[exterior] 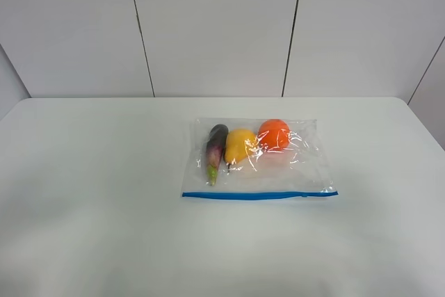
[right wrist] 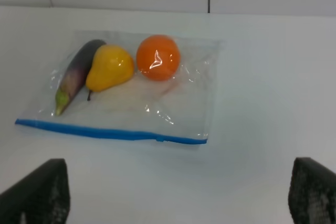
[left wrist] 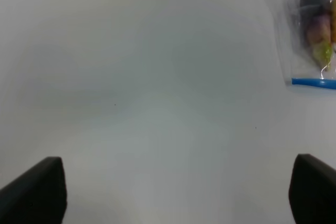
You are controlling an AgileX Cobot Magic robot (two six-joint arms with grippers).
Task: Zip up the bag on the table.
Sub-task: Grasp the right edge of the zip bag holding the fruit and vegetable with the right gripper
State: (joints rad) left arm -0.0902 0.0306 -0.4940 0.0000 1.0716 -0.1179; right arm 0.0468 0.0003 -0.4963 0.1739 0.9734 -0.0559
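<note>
The bag (exterior: 278, 168) is a clear plastic zip bag lying flat on the white table (exterior: 97, 193), near the middle. Its blue zipper strip (exterior: 257, 195) runs along the near edge. Inside lie a purple eggplant (exterior: 216, 149), a yellow fruit (exterior: 240, 146) and an orange (exterior: 274, 134). The right wrist view shows the whole bag (right wrist: 173, 103) and strip (right wrist: 105, 132) ahead of my open, empty right gripper (right wrist: 173, 192). The left wrist view shows only the bag's corner (left wrist: 315, 40) and the strip's end (left wrist: 313, 82), far off to the side of my open, empty left gripper (left wrist: 172, 192). Neither gripper shows in the exterior view.
A pale panelled wall (exterior: 215, 26) stands behind the table's far edge. Bare white tabletop surrounds the bag on all sides. A small tab (exterior: 304, 195) sits on the zipper strip towards its right end.
</note>
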